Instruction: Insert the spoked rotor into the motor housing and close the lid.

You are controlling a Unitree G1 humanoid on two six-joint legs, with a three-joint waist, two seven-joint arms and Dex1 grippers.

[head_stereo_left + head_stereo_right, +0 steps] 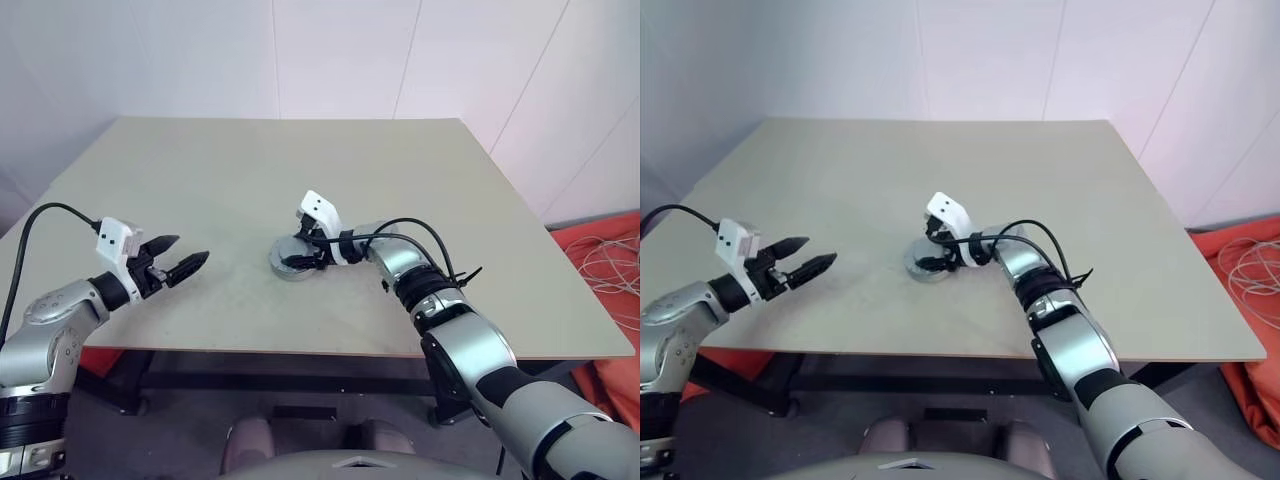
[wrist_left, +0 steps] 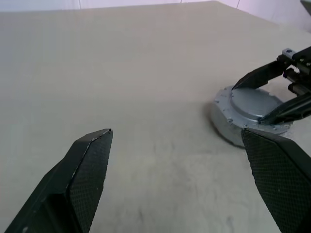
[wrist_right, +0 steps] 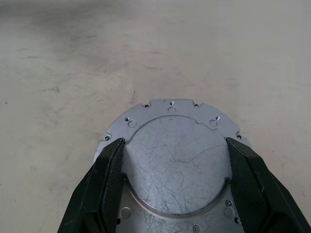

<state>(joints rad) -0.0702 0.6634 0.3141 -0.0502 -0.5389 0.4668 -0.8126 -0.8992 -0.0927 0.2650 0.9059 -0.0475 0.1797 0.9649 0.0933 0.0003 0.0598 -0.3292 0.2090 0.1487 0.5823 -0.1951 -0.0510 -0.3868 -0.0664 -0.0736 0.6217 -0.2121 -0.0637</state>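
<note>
A squat round grey motor housing [image 1: 288, 266] sits near the middle of the table [image 1: 250, 160]. On top of it lies the lid [image 3: 175, 160], a flanged grey plate with small holes and a raised, scratched round face. My right gripper [image 3: 176, 141] reaches in from the right, its two black fingers [image 3: 104, 184] pressed against opposite edges of that raised face. The spoked rotor is hidden. My left gripper [image 1: 191, 248] hovers well to the left of the housing, near the table's front edge. It points toward the housing, open and empty.
The tan table has bare surface all around the housing. Its front edge [image 1: 300, 350] runs just under both arms. An orange cloth with white cable [image 1: 610, 260] lies on the floor to the right. White walls stand behind.
</note>
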